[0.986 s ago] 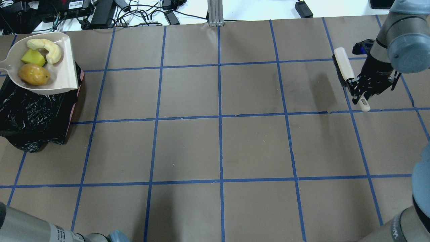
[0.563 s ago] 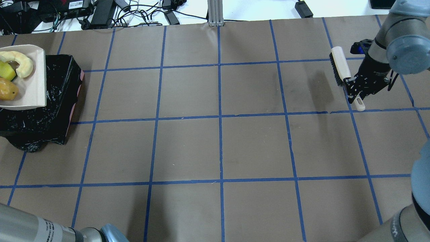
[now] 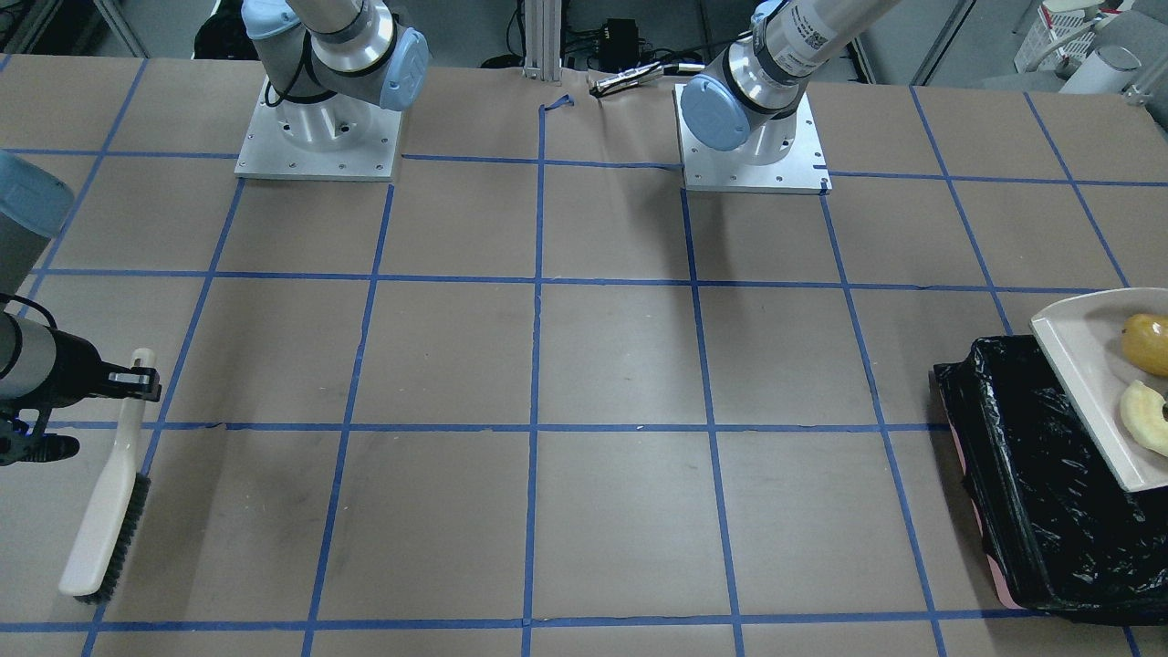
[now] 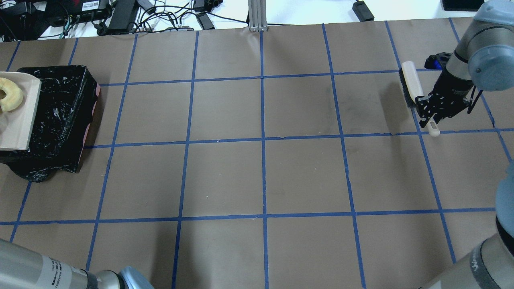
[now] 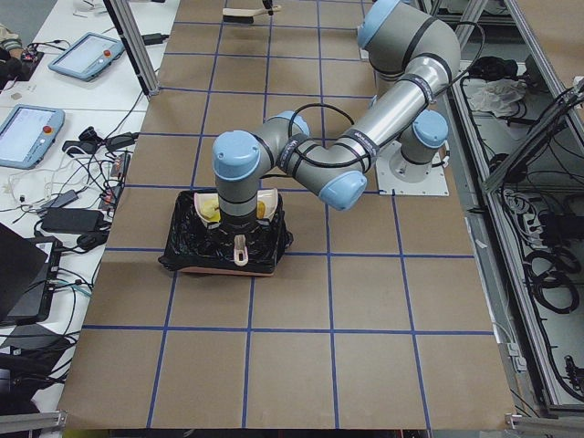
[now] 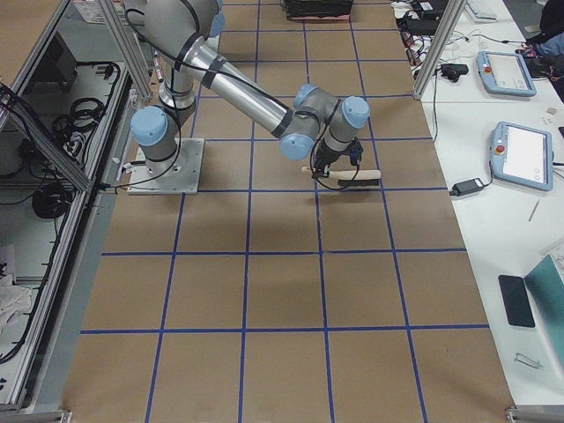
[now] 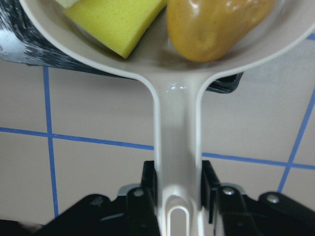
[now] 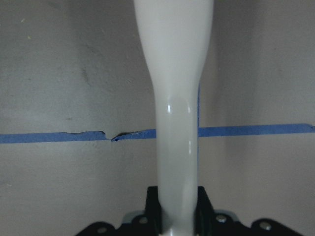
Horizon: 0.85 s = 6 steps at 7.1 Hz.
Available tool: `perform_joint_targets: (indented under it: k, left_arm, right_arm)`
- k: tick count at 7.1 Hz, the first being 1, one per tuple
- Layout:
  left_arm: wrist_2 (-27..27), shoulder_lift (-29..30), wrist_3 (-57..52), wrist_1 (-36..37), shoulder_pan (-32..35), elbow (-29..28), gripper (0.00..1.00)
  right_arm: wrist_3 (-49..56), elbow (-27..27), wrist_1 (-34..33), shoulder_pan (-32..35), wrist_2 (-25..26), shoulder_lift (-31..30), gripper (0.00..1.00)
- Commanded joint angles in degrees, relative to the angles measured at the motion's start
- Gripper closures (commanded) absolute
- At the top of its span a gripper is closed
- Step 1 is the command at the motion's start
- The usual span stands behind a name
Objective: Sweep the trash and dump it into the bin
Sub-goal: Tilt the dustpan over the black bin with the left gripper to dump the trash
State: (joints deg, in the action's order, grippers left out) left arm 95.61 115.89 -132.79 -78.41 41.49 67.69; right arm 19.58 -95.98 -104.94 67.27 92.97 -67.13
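Left gripper (image 7: 178, 191) clamps the dustpan (image 4: 19, 120) over the bin (image 4: 60, 112), right gripper (image 8: 177, 210) pinches the brush (image 4: 410, 80); tip gently so trash (image 7: 214, 27) slides in.

No readable text — left arm's sticker (image 3: 807, 29) too small, device label (image 4: 94, 5) blurred

Left gripper (image 7: 178, 191) and right gripper (image 4: 428, 109) both apparently clamped, arms outstretched.

The brown table (image 4: 225, 176) gridded with blue tape (image 4: 263, 176) carries the black-lined bin (image 4: 60, 112) near one end.
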Motion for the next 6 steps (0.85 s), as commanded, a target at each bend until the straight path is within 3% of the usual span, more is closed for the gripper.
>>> perform_joint_targets:
  k: [1,6]
  left_arm:
    - [4.5,1.2,-0.6,0.4,1.1,-0.9,1.00]
    - [10.6,1.6,-4.8,3.1,5.0,-1.8,1.00]
  right_arm:
    - [-0.2,0.1,0.4,-0.3,-2.1,0.0,1.00]
    - [0.6,-0.1,1.0,-0.2,-3.7,0.3,1.00]
